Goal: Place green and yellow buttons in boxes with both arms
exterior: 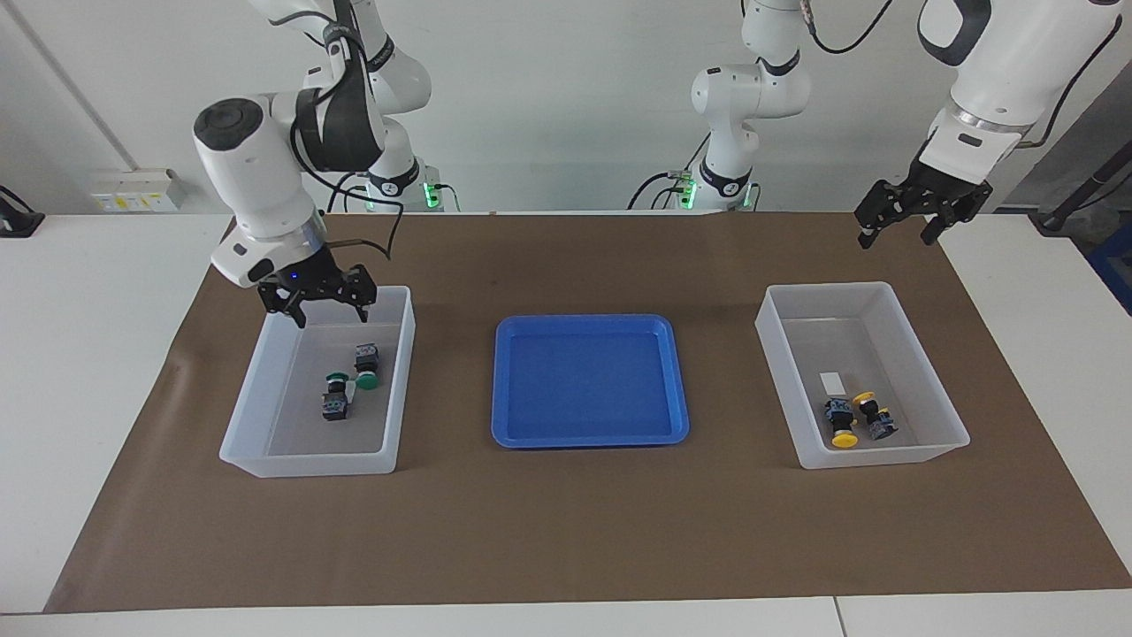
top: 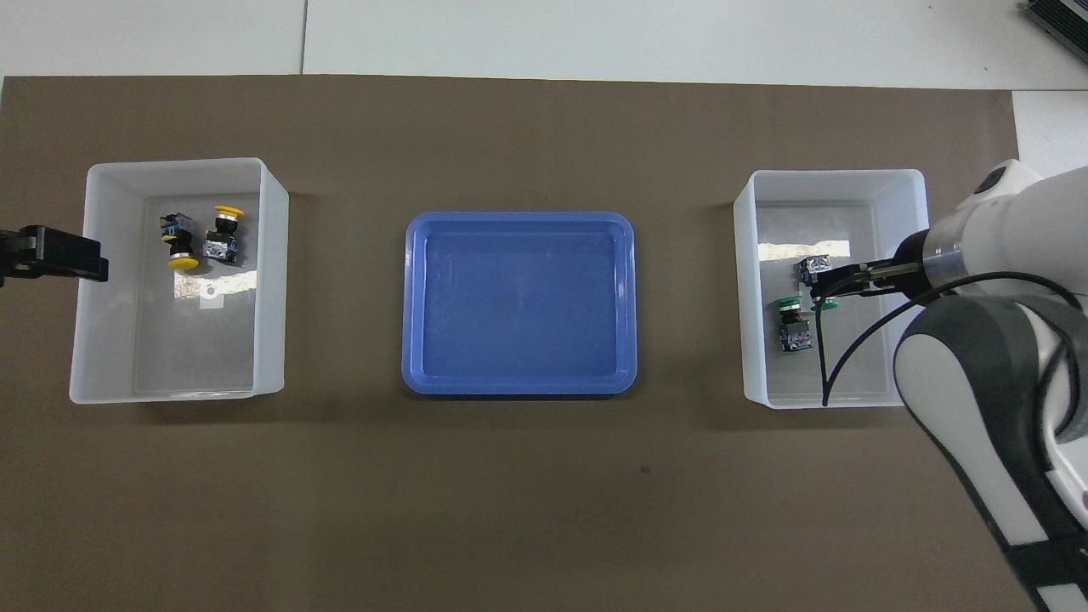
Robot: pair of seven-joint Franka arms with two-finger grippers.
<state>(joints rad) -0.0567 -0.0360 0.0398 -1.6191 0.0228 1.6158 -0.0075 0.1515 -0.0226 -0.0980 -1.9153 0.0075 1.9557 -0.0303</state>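
Note:
Two green buttons (exterior: 336, 398) (exterior: 365, 367) lie side by side in the box (exterior: 309, 464) at the right arm's end; they also show in the overhead view (top: 796, 321) (top: 814, 270). My right gripper (exterior: 329, 311) is open and empty, raised over the middle of that box; overhead, the right gripper (top: 837, 285) covers part of one button. Two yellow buttons (exterior: 842, 423) (exterior: 874, 416) lie in the other box (exterior: 884, 456). My left gripper (exterior: 895, 237) is open and empty, high over the mat beside that box.
An empty shallow blue tray (exterior: 588, 380) sits between the two boxes on the brown mat. A small white label (exterior: 832, 382) lies in the box with the yellow buttons.

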